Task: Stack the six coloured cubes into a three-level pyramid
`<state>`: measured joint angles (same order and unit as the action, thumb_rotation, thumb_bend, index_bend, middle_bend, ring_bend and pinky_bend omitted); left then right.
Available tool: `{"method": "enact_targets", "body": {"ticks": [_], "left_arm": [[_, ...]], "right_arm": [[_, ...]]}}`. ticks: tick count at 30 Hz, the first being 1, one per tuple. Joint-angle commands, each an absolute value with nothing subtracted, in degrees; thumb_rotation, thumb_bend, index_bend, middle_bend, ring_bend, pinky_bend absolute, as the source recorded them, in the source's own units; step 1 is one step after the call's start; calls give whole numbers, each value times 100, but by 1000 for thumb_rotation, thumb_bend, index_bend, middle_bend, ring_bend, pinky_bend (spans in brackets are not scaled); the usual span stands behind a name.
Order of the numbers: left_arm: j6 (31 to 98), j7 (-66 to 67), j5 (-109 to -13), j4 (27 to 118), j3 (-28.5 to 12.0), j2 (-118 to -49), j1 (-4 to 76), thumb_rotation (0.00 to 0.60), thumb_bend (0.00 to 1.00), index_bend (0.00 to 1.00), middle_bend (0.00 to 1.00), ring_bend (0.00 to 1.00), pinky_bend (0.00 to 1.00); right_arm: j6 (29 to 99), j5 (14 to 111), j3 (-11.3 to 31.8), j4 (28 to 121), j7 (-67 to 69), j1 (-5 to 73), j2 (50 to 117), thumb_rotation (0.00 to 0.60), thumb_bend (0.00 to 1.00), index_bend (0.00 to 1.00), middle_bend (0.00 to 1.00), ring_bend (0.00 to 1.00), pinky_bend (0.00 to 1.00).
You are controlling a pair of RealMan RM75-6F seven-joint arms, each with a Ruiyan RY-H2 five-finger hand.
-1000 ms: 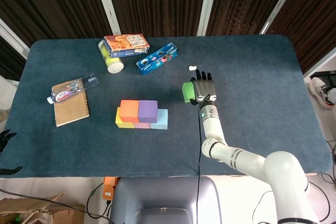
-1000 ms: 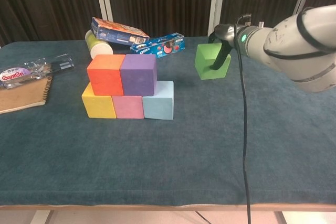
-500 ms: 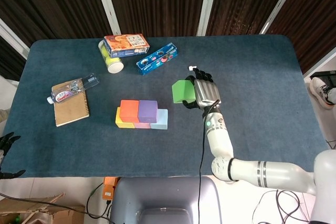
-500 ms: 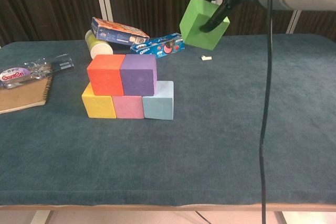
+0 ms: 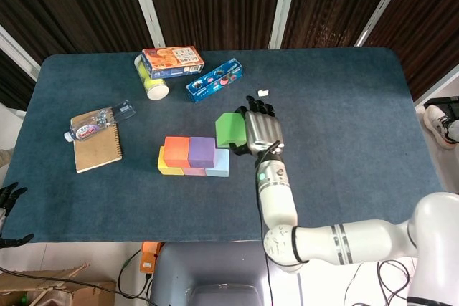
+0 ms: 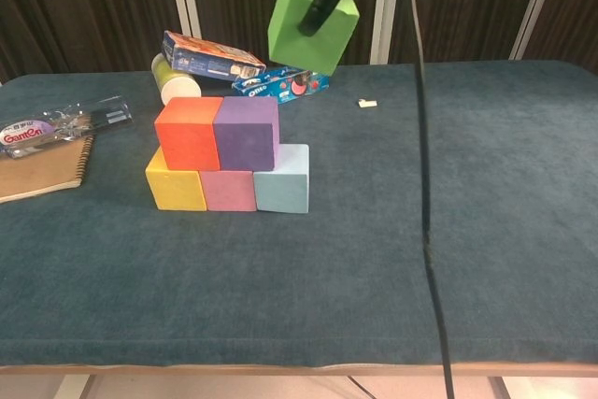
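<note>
The right hand [image 5: 259, 130] grips a green cube [image 6: 312, 21] with fingers closed round it, holding it in the air, tilted on a corner, above and to the right of the stack. On the table [image 6: 420, 231], an orange cube [image 6: 188, 133] and purple cube [image 6: 247, 133] sit on yellow [image 6: 174, 189], pink [image 6: 229, 191] and light blue [image 6: 283, 184] cubes. The left hand [image 5: 8, 198] shows only dark fingertips at the frame edge; its state cannot be told

the right hand [image 5: 259, 129] is mostly cut off by the top edge in the chest view, where only dark fingers [image 6: 320, 7] cross the green cube [image 6: 311, 21]. the left hand [image 5: 8, 198] is cropped at the head view's left edge; its pose cannot be told. the small white scrap [image 6: 367, 103] is too small to identify. the notebook [image 6: 37, 167] runs off the chest view's left edge.
</note>
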<state>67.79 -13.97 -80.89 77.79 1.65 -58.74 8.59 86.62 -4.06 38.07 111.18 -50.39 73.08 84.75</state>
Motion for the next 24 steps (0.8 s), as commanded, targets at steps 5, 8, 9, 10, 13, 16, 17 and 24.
{"method": "enact_targets", "body": {"ticks": [5,8,9,10,13,16,17,24], "left_arm": [[6876,-1457,-8023,7670,131,-5877,771,553,57,137,9,0,76],[6862,-1634,-8044,7563,131,-5884,765,551,57,137,8,0,75],[6848,-1703,-8055,7522,135,-5885,765,551,57,137,8,0,75],[6838,-1748,-8065,7496,138,-5883,766,552,57,137,8,0,75],[6832,-1822,-8105,7422,163,-5862,754,550,58,137,8,0,75],[6836,-1832,-8128,7361,183,-5865,737,556,59,137,9,0,75],[6836,-1862,-8133,7352,187,-5865,731,558,59,137,9,0,75],[6923,-2086,-8120,7237,197,-5888,622,559,59,137,8,0,75]], "right_arm": [[9327,-785,4060,10583,-5743,8213,9013,599,223,623,40,0,0],[9502,-981,4202,10391,-5986,8471,9175,599,222,620,40,0,0],[9549,-1047,4242,10302,-6078,8554,9230,599,222,619,40,0,0],[9584,-1082,4269,10237,-6135,8616,9276,599,222,618,40,0,0],[9696,-1120,4385,10020,-6140,8768,9462,598,222,618,40,0,0],[9847,-1028,4411,9724,-6052,8887,9683,599,222,611,40,0,0],[9864,-1016,4434,9639,-6020,8914,9755,598,222,608,40,0,0],[9750,-984,4600,9110,-6032,9016,10101,599,222,603,40,0,0]]}}
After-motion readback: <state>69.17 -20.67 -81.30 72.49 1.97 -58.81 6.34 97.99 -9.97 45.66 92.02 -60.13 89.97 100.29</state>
